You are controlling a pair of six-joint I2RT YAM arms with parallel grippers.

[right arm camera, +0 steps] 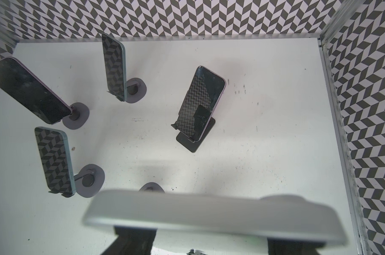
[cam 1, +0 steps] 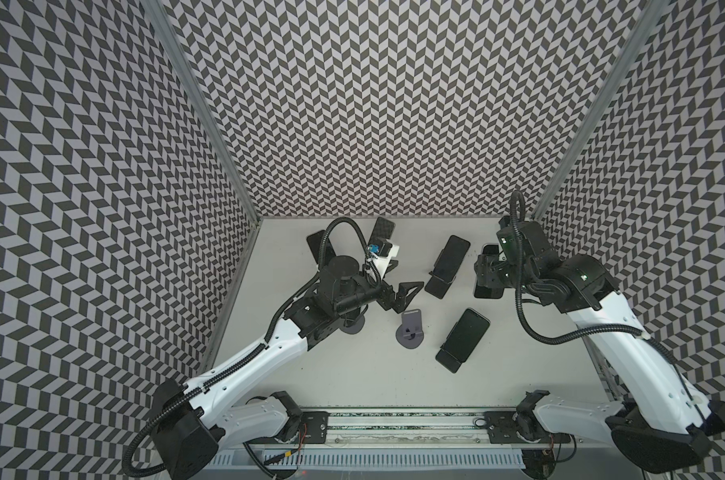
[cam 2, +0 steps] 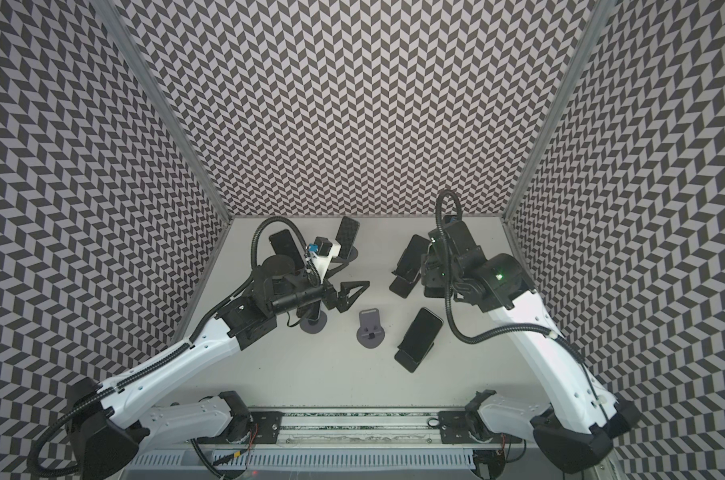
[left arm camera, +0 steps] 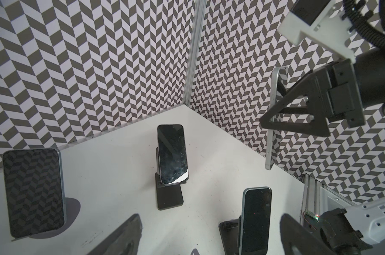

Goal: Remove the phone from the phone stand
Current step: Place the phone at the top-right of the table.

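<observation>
- Right gripper [left arm camera: 272, 117]: jaws closed on the phone [right arm camera: 209, 215].
- Left gripper [cam 1: 399, 297]: jaws spread wide, gripping nothing.
- The phone is held roughly upright in the air over the right rear of the table [cam 1: 352, 374]. The right wrist view shows its silver edge, blurred.
- A grey round stand [cam 1: 410, 334] with a bare cradle sits mid-table, just in front of the left gripper.
- Between the two grippers, a dark phone [cam 1: 451, 257] leans on a black stand [cam 1: 435, 287].
- Nearer the front rail, a second dark phone [cam 1: 465, 334] leans on a second black stand [cam 1: 448, 361].
- Left rear: a tilted phone [right arm camera: 30, 90], a far phone [right arm camera: 115, 64] and a near phone [right arm camera: 54, 159], each on its own grey round base.
</observation>
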